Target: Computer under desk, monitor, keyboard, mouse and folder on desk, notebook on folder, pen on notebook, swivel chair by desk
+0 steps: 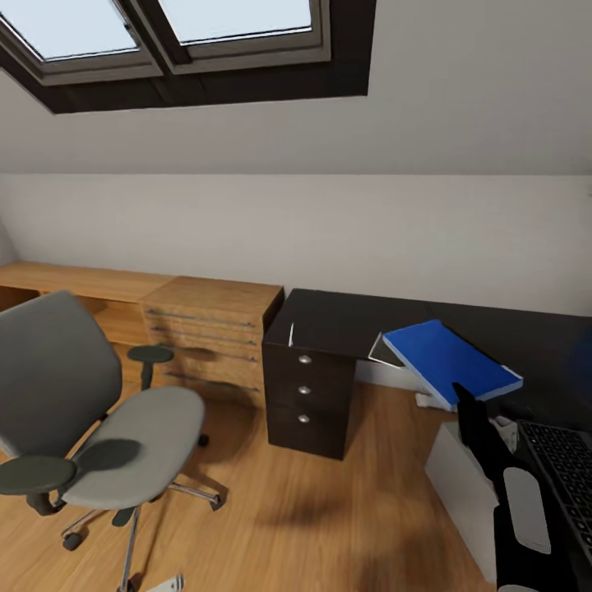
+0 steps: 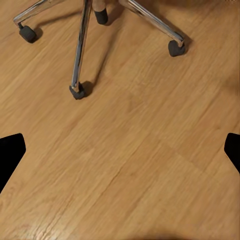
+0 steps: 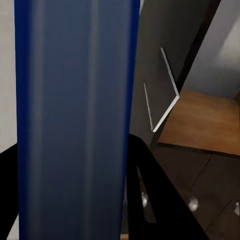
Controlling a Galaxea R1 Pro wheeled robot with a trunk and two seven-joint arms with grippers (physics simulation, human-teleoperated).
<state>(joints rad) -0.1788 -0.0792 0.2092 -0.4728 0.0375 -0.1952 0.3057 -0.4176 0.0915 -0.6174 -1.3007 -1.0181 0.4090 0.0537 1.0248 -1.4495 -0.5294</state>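
Head view showed the right end effector (image 1: 465, 403) raised at the lower right, its black fingers clamped on the near edge of the bright blue folder (image 1: 450, 360), which was held tilted above the black tabletop (image 1: 345, 321). Under the folder's left corner lay a thin dark notebook (image 1: 385, 351) with a pale edge, resting on the tabletop. A thin white pen (image 1: 291, 334) lay near the tabletop's left edge, above the black drawer unit (image 1: 306, 395) with its three round knobs. At the lower right corner, the black keyboard (image 1: 567, 469) rested on the tabletop, and below the tabletop stood the light grey computer (image 1: 462, 485). The grey swivel chair (image 1: 99, 411) stood on the wooden floor (image 1: 329, 510) at the left, well apart from the desk, with a light wooden dresser (image 1: 215, 333) behind it against the wall. Two skylights (image 1: 189, 33) sat in the sloped ceiling.

Right wrist view showed the folder (image 3: 75, 120) close up between the dark fingers (image 3: 150, 200), with the tabletop (image 3: 165, 60) beyond.

Left wrist view looked down at the floor (image 2: 130, 150) and the chair's chrome wheeled base (image 2: 80, 50); the left end effector's (image 2: 120, 152) black fingertips (image 2: 10, 150) stood wide apart, holding nothing.
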